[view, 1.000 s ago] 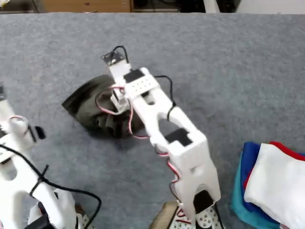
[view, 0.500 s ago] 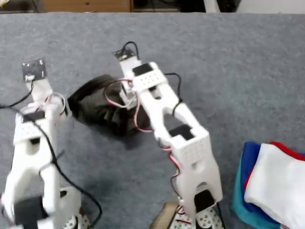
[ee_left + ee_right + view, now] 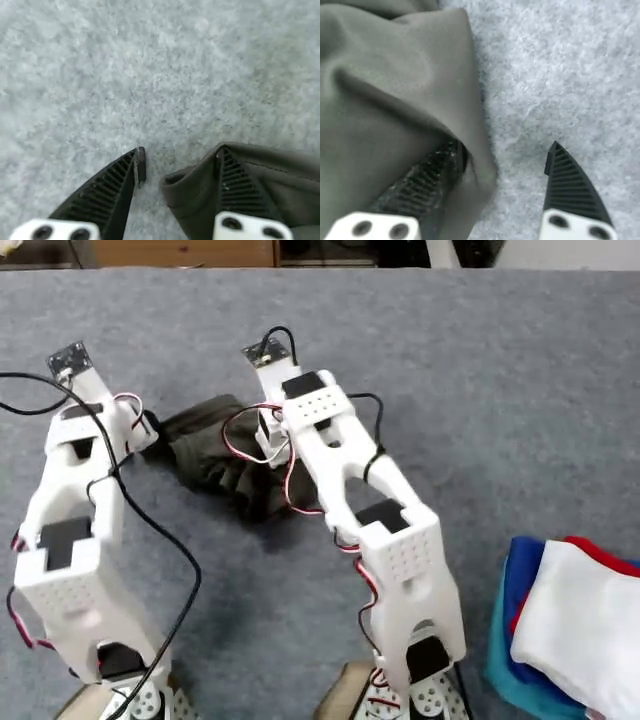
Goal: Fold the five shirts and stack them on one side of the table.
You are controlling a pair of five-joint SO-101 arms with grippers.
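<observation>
High view:
- The dark shirt (image 3: 215, 460) is being shown crumpled at centre left of the frame, on the grey table (image 3: 480, 390).
- The left arm (image 3: 75, 490) is being held at the shirt's left edge. The right arm (image 3: 350, 500) is being held over its right part.
- A folded stack (image 3: 570, 630) of white, red and blue shirts is being kept at the lower right, well apart.

Left wrist view:
- The left gripper (image 3: 181, 155) is being held spread. One finger is being rested against the shirt's folded edge, the other beside it over bare table.

Right wrist view:
- The right gripper (image 3: 506, 150) is being held spread. One finger is being covered by a fold of the shirt, the other over bare table.
</observation>
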